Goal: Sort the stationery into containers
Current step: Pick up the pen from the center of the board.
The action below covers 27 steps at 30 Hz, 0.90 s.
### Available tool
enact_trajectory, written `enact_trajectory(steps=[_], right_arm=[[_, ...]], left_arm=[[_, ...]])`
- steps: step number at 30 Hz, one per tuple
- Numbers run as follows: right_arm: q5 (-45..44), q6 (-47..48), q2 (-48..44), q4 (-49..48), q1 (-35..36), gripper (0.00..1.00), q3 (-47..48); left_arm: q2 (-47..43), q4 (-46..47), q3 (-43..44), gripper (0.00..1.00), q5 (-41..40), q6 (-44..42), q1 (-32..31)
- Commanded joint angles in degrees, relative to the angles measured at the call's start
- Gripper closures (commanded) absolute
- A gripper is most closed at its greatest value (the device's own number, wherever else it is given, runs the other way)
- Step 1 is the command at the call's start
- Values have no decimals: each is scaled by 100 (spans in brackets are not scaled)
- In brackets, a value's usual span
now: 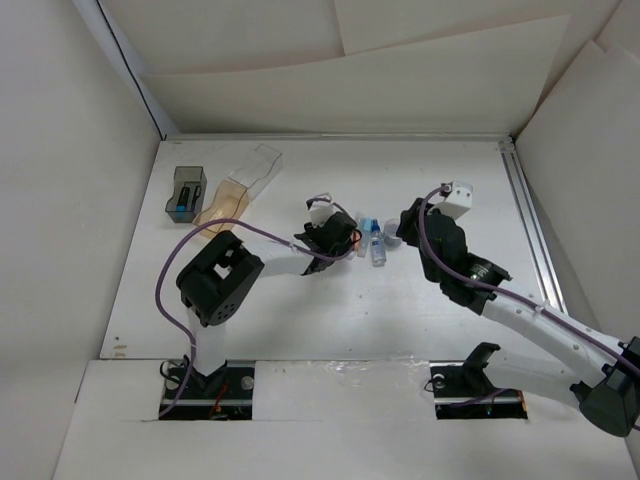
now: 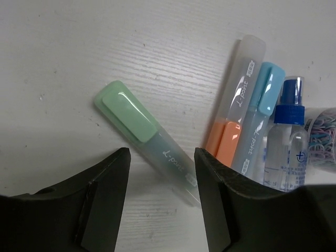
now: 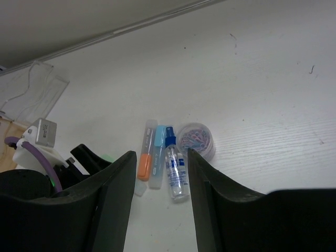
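Left wrist view cuts the round clip tub (image 2: 323, 139) off at the right edge, and one black finger hides the lower end of the green marker (image 2: 139, 128). That marker, frosted plastic with a flat mint cap, lies slanted on the grained white table (image 2: 105, 47) between the parted jaws of the left gripper (image 2: 163, 157); contact cannot be told. Just beside lie an orange marker (image 2: 231, 113), a blue marker (image 2: 258, 118) and a clear bottle (image 2: 286, 149). The right gripper (image 3: 161, 157) gapes, holding nothing. The grey bin (image 1: 185, 193), amber bin (image 1: 225, 200) and clear bin (image 1: 255, 165) sit close together, far left
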<state>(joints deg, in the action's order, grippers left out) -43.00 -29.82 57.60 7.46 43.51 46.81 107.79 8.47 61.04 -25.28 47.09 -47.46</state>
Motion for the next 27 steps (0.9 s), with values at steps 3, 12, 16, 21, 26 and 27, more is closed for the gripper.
enact_trajectory(steps=[3, 12, 16, 21, 26, 27], right_arm=[[73, 56, -48, -184, -26, 50, 206], [73, 56, -48, -184, -26, 50, 206], [73, 56, -48, -184, -26, 50, 206], [73, 56, 5, -184, -26, 50, 206], [73, 56, 5, -184, -26, 50, 206], [73, 56, 5, -184, -26, 50, 206]], left_arm=[[172, -12, 242, 51, -188, 20, 96], [225, -416, 461, 67, -802, -613, 97], [225, -469, 515, 67, -1102, -1017, 150], [357, -170, 690, 65, -980, -1658, 334], [498, -223, 875, 60, -926, -1809, 334], [498, -223, 875, 60, -926, -1809, 334]])
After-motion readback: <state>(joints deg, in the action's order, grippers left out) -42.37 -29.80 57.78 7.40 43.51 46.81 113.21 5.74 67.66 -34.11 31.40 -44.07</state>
